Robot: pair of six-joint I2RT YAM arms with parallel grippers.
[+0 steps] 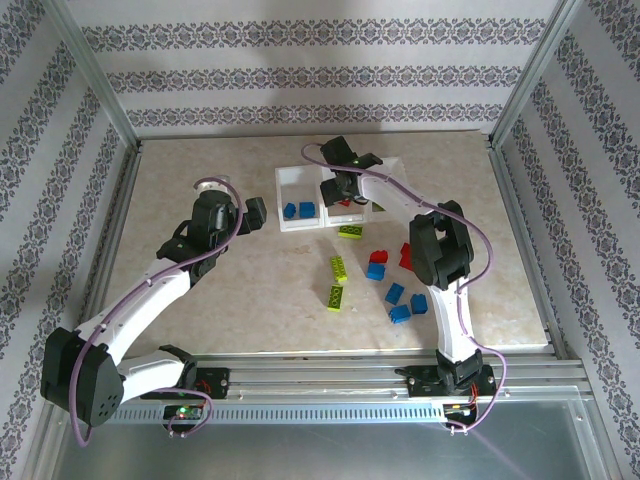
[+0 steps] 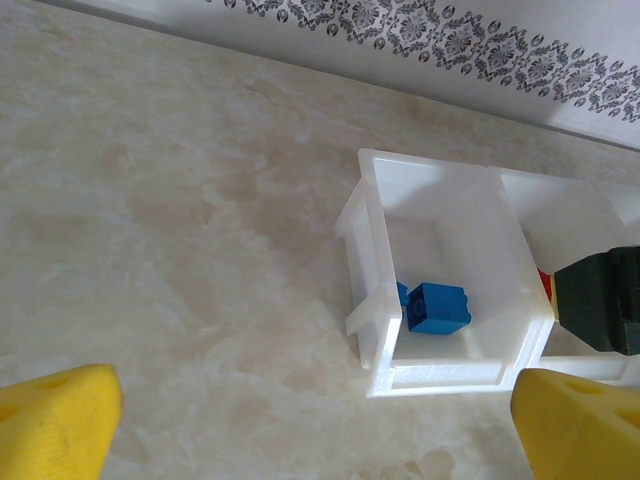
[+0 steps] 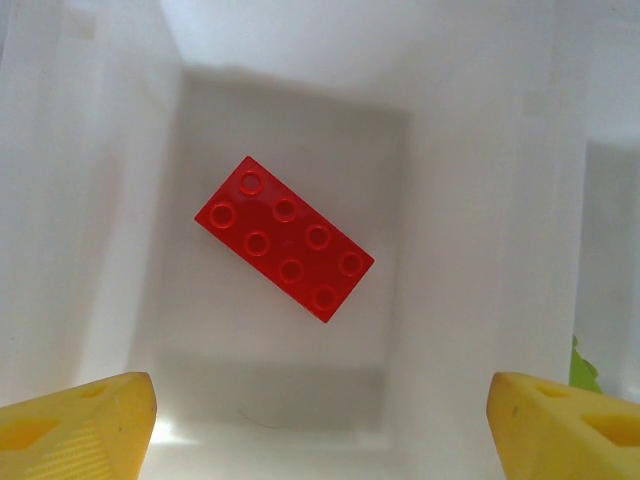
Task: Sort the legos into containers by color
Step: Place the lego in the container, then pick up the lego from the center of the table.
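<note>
So, the red brick (image 3: 285,252) is lying flat, studs up, in the middle compartment of the tray (image 3: 470,200). My right pincer (image 3: 320,395) hangs right above it, spread and empty. My left pincer (image 2: 315,390) is spread wide too, over the worktop (image 2: 180,220) beside the compartment holding the blue bricks (image 2: 438,307).

Beige marbled tabletop (image 1: 250,290), striped floral wallpaper (image 1: 300,80) behind, aluminium rail (image 1: 330,370) along the near edge.

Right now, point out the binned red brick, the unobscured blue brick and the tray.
red brick (image 3: 285,240): right wrist view, studded top.
unobscured blue brick (image 2: 438,307): left wrist view, top face.
tray (image 2: 362,240): left wrist view, left wall.
</note>
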